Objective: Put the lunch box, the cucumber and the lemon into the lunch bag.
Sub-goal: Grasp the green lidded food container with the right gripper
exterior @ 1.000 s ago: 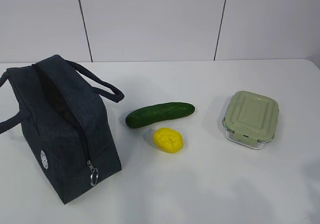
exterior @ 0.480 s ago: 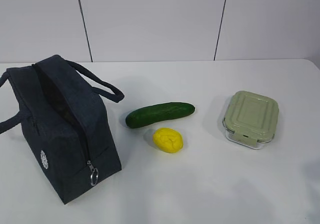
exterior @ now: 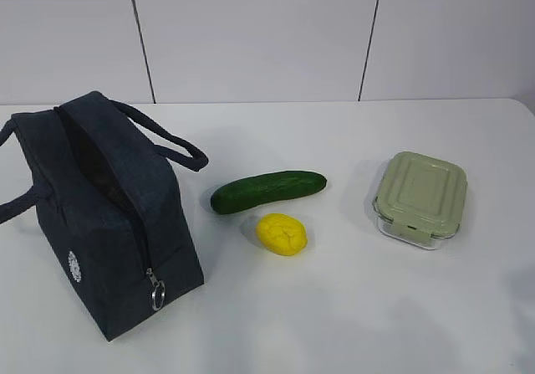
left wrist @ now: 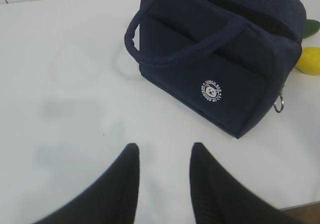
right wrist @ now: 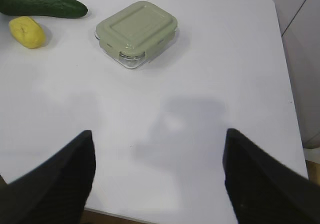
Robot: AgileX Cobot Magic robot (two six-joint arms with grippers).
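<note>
Lunch bag stands left of frame, zip open; cucumber, lemon centre, lunch box right, all unmoved on bench. Nothing packed. Left hand partly open, right hand wide, both empty.

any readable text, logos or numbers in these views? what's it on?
Round white logo on the side of the lunch bag: top arc seems to read "LUNCH BAG", not certain; the lower arc of letters is too blurred to read.
Lunch box, cucumber, lemon: no text visible.
</note>
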